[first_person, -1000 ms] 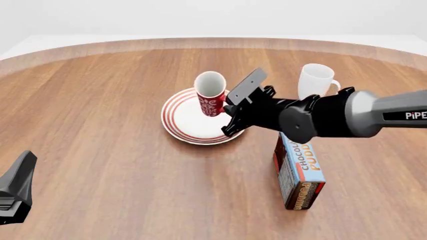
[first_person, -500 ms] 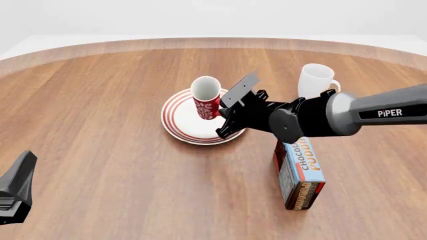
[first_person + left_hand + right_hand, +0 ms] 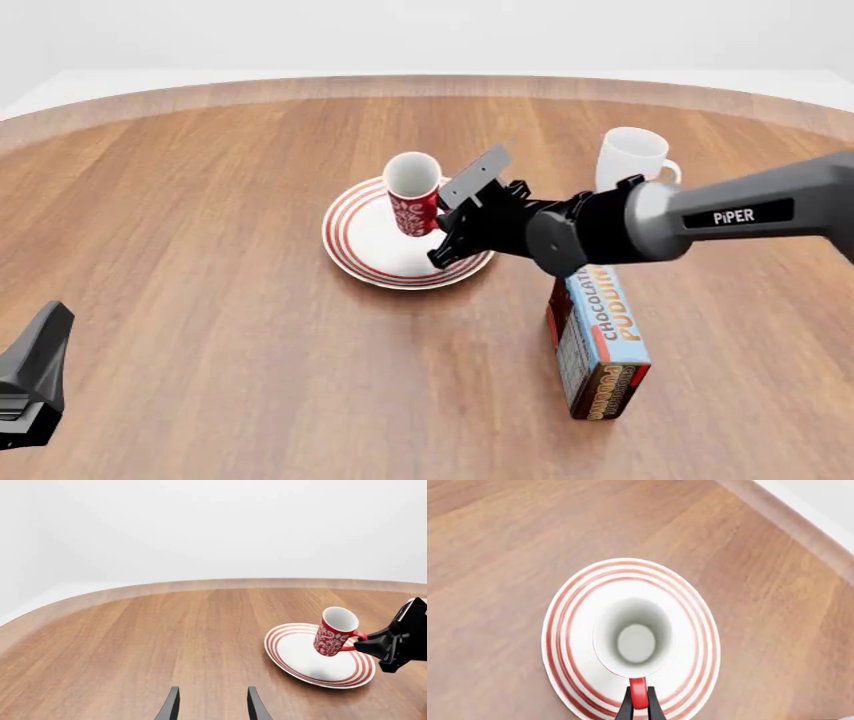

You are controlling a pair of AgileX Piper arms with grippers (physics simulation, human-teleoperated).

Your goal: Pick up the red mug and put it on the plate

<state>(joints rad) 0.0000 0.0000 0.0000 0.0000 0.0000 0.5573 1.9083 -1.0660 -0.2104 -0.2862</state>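
Observation:
The red mug (image 3: 411, 196), with a white pattern and a white inside, hangs tilted over the middle of the plate (image 3: 363, 247), a round white plate with red rings. My right gripper (image 3: 443, 226) is shut on the mug's red handle (image 3: 638, 691). In the right wrist view I look down into the mug (image 3: 635, 640), with the plate's rim (image 3: 559, 630) all around it. The left wrist view shows the mug (image 3: 333, 632) leaning, its base just over the plate (image 3: 303, 667). My left gripper (image 3: 212, 710) is open and empty, far off at the near left of the table (image 3: 30, 385).
A plain white mug (image 3: 630, 160) stands to the back right of the plate. A chocolate pudding box (image 3: 601, 340) lies flat under the right arm, in front of the white mug. The round wooden table's far edge (image 3: 427, 86) curves behind.
My right gripper has brought the red mug down and a little to the left, lower over the plate's middle. The left arm has not moved.

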